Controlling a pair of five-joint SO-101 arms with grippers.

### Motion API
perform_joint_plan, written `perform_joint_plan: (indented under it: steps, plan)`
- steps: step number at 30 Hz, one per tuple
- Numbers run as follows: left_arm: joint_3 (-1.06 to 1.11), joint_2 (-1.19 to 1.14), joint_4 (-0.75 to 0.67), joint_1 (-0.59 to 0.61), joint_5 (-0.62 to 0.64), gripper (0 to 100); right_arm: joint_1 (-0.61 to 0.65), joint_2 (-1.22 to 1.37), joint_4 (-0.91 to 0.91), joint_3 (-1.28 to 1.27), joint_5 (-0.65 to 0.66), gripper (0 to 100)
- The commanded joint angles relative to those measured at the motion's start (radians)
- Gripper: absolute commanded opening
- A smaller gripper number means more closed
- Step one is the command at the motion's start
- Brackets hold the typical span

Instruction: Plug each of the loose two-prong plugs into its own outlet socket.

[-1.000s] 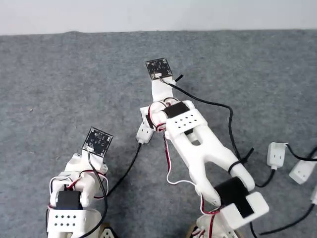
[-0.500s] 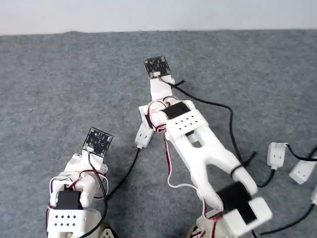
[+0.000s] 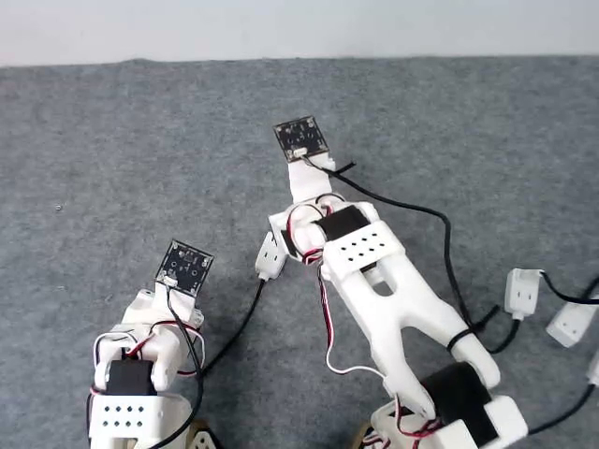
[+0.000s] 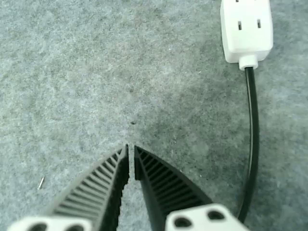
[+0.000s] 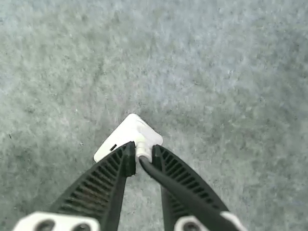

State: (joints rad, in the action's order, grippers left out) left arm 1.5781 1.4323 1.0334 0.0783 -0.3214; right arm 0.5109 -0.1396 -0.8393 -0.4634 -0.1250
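My right gripper [image 5: 142, 150] is shut on a white plug [image 5: 129, 135] where its black cord leaves the body, and holds it just above the grey carpet. The prongs are hidden. In the high view the right arm [image 3: 374, 271] stretches over the middle of the table, and the plug's black cord [image 3: 402, 198] trails back to the right. A white outlet socket [image 4: 246, 28] with pairs of slots lies face up ahead of my left gripper [image 4: 131, 151], which is shut on nothing. The same outlet socket [image 3: 271, 254] lies between the two arms.
Several more white cord ends [image 3: 522, 290] [image 3: 571, 324] lie by the right edge with black cords. The outlet's cord [image 3: 239, 323] runs toward the left arm [image 3: 140, 374]. Grey carpet [image 3: 112, 150] covers the table up to a pale wall.
The right arm has drawn back a little toward the near edge, with the plug still in its gripper. The left arm has not moved.
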Motion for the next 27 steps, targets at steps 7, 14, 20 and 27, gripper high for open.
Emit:
perform_joint_plan:
  steps: [7,14,20,27]
  plan:
    - [-0.012,0.009,-0.017,0.005,-0.011,1,0.016,-0.053,0.001,0.008,-0.031,0.9]
    - [-0.012,0.009,-0.017,0.005,-0.012,1,0.039,0.021,0.028,0.006,-0.028,0.9]
    - [-0.012,0.009,-0.017,0.006,-0.012,1,0.033,0.028,0.018,0.017,-0.026,0.9]
    - [-0.012,0.009,-0.017,0.008,-0.012,1,0.035,0.036,0.018,0.015,-0.026,0.9]
